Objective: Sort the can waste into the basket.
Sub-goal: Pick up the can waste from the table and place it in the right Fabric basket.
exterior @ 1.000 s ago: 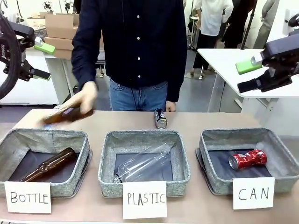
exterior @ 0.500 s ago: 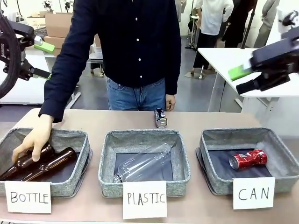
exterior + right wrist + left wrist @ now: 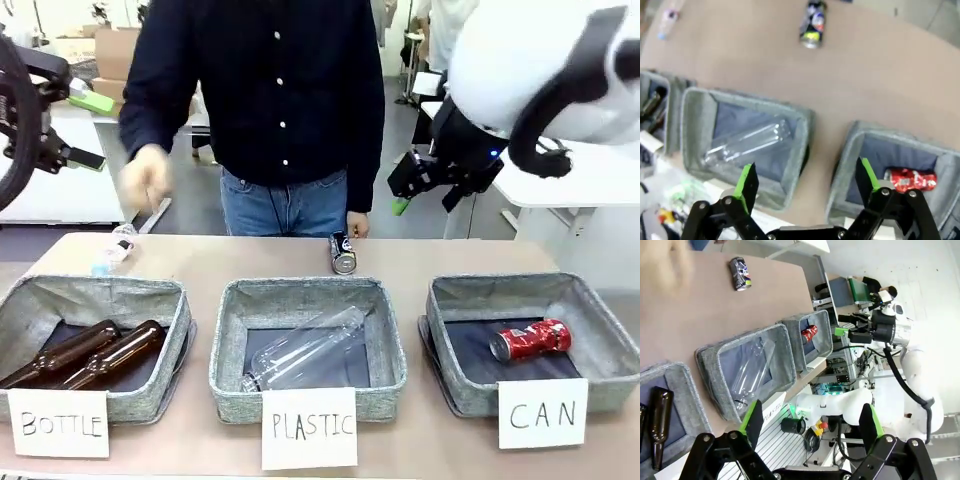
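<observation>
dark can (image 3: 343,253) behind plastic basket (image 3: 305,291); red can (image 3: 530,341) in can basket (image 3: 520,287)

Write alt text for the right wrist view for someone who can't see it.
The open right pincer hangs above the table. A dark can lies loose on its bare surface; a red can lies inside one grey basket, a clear plastic bottle inside the neighbouring basket.

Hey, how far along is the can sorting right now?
Done: the red can lies inside the CAN basket. In hand: nothing; the right gripper is open above the table, the left gripper open and empty too. Left: the dark can lies on the table beyond the PLASTIC basket, not yet picked up.
</observation>
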### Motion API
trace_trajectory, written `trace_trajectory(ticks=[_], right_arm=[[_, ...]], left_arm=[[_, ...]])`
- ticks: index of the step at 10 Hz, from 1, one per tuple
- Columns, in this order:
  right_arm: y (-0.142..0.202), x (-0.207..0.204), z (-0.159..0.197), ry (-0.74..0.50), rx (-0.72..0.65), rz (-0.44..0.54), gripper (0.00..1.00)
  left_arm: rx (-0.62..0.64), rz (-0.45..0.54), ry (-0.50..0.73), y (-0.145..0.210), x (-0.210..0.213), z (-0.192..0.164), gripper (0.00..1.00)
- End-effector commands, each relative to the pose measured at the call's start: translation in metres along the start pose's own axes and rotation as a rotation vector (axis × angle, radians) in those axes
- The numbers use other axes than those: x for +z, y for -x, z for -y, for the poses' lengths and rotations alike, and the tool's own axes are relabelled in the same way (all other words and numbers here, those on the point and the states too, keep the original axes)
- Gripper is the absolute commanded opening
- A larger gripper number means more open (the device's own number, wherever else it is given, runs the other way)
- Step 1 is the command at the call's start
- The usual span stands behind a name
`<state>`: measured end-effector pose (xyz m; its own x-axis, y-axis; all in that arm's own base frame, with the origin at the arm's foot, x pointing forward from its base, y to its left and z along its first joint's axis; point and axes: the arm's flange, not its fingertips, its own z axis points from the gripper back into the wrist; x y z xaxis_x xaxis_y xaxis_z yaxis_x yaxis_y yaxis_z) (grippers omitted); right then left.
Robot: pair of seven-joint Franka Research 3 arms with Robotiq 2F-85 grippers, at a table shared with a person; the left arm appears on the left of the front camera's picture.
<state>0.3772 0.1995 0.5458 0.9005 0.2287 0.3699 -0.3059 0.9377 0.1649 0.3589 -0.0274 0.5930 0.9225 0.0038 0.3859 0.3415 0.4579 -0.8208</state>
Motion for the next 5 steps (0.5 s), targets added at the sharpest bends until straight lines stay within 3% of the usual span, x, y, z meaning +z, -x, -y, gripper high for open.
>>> trace_trajectory(ticks=[1, 2, 3, 4, 5], right_arm=[[0.009, 0.012, -0.003, 0.016, -0.001, 0.059, 1.00], [0.009, 0.012, -0.003, 0.016, -0.001, 0.059, 1.00], [-0.001, 0.000, 0.002, -0.007, 0.009, -0.006, 1.00], [-0.039, -0.018, -0.001, -0.079, -0.079, -0.011, 1.00], [-0.089, -0.049, -0.013, -0.158, -0.044, -0.078, 1.00]], left_arm=[[0.008, -0.011, -0.015, 0.001, 0.003, 0.004, 1.00], [0.008, -0.011, -0.015, 0.001, 0.003, 0.004, 1.00], [0.008, -0.011, -0.015, 0.001, 0.003, 0.004, 1.00], [0.008, -0.011, -0.015, 0.001, 0.003, 0.004, 1.00], [0.008, -0.011, -0.015, 0.001, 0.003, 0.004, 1.00]])
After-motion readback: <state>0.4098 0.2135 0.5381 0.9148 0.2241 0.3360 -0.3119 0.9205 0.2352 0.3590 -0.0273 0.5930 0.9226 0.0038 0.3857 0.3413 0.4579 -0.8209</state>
